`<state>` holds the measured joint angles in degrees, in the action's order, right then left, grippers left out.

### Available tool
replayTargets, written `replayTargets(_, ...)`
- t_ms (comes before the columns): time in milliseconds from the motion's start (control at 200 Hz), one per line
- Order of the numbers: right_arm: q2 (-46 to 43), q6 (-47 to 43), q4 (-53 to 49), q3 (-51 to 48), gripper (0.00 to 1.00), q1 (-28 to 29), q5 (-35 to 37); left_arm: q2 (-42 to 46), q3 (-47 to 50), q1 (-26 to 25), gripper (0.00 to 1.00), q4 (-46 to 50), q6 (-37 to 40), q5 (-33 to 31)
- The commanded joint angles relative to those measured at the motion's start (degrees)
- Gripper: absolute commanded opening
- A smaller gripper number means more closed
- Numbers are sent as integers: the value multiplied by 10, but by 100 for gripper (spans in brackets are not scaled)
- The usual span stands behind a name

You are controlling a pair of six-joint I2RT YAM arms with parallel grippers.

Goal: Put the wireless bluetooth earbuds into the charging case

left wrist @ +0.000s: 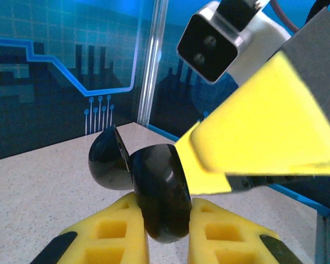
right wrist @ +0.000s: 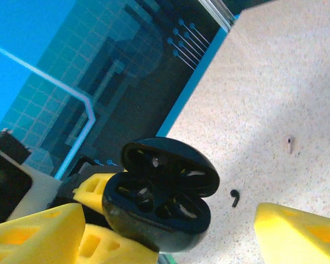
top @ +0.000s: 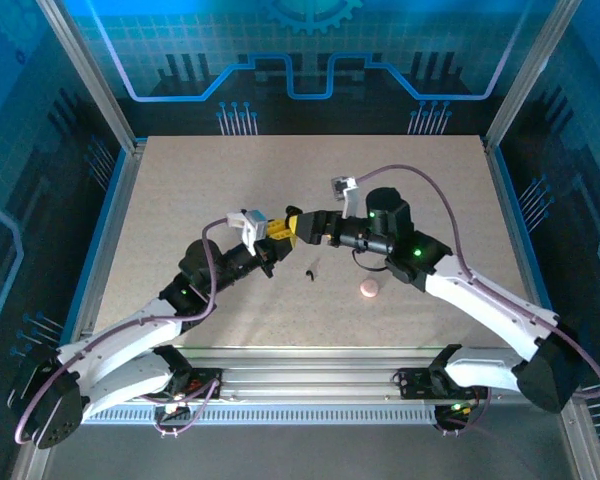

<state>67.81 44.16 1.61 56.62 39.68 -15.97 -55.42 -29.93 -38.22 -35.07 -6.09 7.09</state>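
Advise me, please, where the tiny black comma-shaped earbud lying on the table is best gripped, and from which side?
Probably across its rounded head, coming straight down from above. The tiny black comma-shaped earbud lies flat on the speckled tabletop, clear of the black round charging case, so only its narrow sides are free for fingers.

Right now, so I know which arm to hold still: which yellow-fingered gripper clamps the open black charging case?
The left gripper: its fingers pinch the charging case from both sides; the right gripper has its jaws open.
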Motion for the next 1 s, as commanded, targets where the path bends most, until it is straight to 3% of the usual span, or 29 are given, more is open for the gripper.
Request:
replayTargets(0, -46, -97, -5, -7, 80, -27, -43, 16, 0, 1, 0, -35, -1, 39)
replayTargets(175, -100, -300, -54, -9, 70, -73, -143, 18, 2, 5, 0, -44, 17, 121)
replayTargets(335, -105, -531, -215, 43, 68, -94, -186, 20, -12, 6, 0, -15, 51, 200)
replayTargets(465, -67, -664, -344, 110, 69, -130, -280, 27, -28, 6, 0, 21, 89, 250)
replayTargets(740, -7, -836, -461, 179, 69, -144, -335, 36, -63, 5, 0, 106, 150, 313)
replayTargets(996, 55, -925, -546, 234, 59, -138, -427, 34, -75, 5, 0, 137, 176, 332)
